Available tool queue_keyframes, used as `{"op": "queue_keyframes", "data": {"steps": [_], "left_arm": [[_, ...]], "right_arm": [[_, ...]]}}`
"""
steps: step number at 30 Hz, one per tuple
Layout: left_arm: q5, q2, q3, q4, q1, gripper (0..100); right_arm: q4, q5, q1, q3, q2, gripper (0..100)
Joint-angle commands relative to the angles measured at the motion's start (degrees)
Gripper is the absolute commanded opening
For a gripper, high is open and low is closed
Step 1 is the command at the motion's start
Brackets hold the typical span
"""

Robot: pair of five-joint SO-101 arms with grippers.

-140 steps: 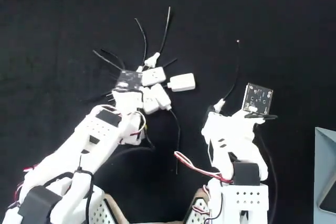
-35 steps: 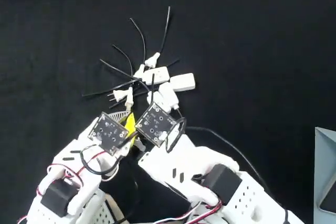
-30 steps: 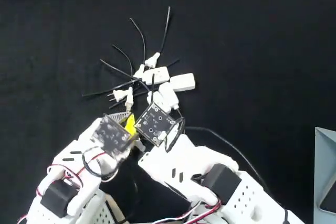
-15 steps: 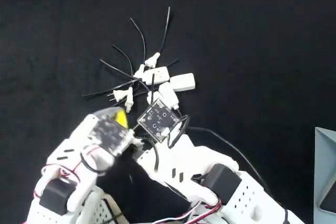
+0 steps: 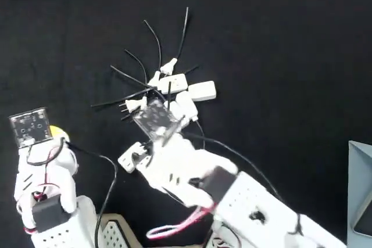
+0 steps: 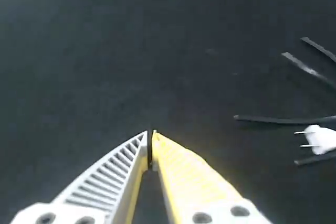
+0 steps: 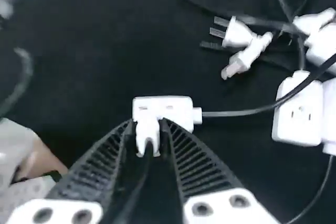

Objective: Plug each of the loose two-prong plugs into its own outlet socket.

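My right gripper (image 7: 147,125) is shut on a white two-prong plug (image 7: 147,139) that sits against a white outlet socket block (image 7: 167,110) with a black cord. From above, that gripper (image 5: 135,156) and its plug lie near the table's front, below the pile. Two loose plugs (image 7: 237,33) (image 7: 242,60) lie beyond it, one of them showing from above as a loose plug (image 5: 133,105). More outlet blocks (image 5: 172,83) (image 5: 201,90) lie in the tangle of cords. My left gripper (image 6: 150,139) is shut on nothing, far off at the left (image 5: 56,133).
Black cords (image 5: 158,42) fan out from the pile over the black table (image 5: 279,56). Another outlet block (image 7: 296,109) lies close beside my right gripper. A grey object (image 5: 361,190) stands at the right edge.
My left arm has swung away from the centre to the far left, gripper shut. My right arm has shifted left and now holds the plug at the outlet block.
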Motion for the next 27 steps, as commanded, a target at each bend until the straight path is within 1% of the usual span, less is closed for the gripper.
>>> {"op": "queue_keyframes", "data": {"steps": [1,3,5,7,9,11,13,15,17,18,20,22,23,25,27], "left_arm": [[0.8,-0.4,1.0,-1.1,-3.3,3],[1.0,-0.4,2.4,-3.3,-5.2,3],[1.1,-0.4,3.7,-5.5,-7.0,3],[0.9,-0.4,4.5,-6.0,-7.1,3],[0.8,-0.4,4.9,-5.6,-4.4,3],[0.1,-0.4,5.6,-4.1,0.2,3],[-5.1,-0.4,5.7,-1.6,4.6,5],[-10.5,-0.4,5.2,1.2,7.3,10],[-11.6,-0.2,5.1,3.3,9.3,15],[-12.0,-0.1,5.1,4.2,10.3,16],[-15.5,0.0,5.1,5.9,12.9,11],[-18.4,0.0,4.7,7.4,15.7,3],[-19.3,0.1,4.3,7.9,16.6,2],[-20.7,0.8,2.4,8.8,17.3,5],[-22.4,3.1,-1.0,9.7,17.5,5]], "right_arm": [[-2.1,-0.4,-0.3,-6.7,12.0,1.2],[-2.2,-0.9,-0.3,-8.7,16.7,1.2],[-2.2,-4.6,-0.4,-11.1,20.5,1.2],[-1.5,-7.0,-0.4,-13.1,22.5,1.2],[0.4,-7.5,0.4,-14.4,22.4,1.2],[2.5,-7.6,2.5,-15.3,20.9,1.2],[5.1,-7.6,6.4,-15.7,17.9,1.2],[6.9,-7.6,11.7,-15.4,14.1,1.2],[7.4,-7.6,17.9,-14.5,10.3,1.2],[7.2,-7.6,21.0,-14.0,8.7,1.2],[7.0,-7.6,26.2,-13.2,6.5,1.2],[6.6,-7.6,29.9,-12.8,5.8,1.2],[6.3,-7.6,31.3,-12.6,5.8,1.2],[6.3,-7.6,33.3,-12.5,5.9,1.2],[6.3,-7.6,35.3,-12.5,5.9,1.2]]}}
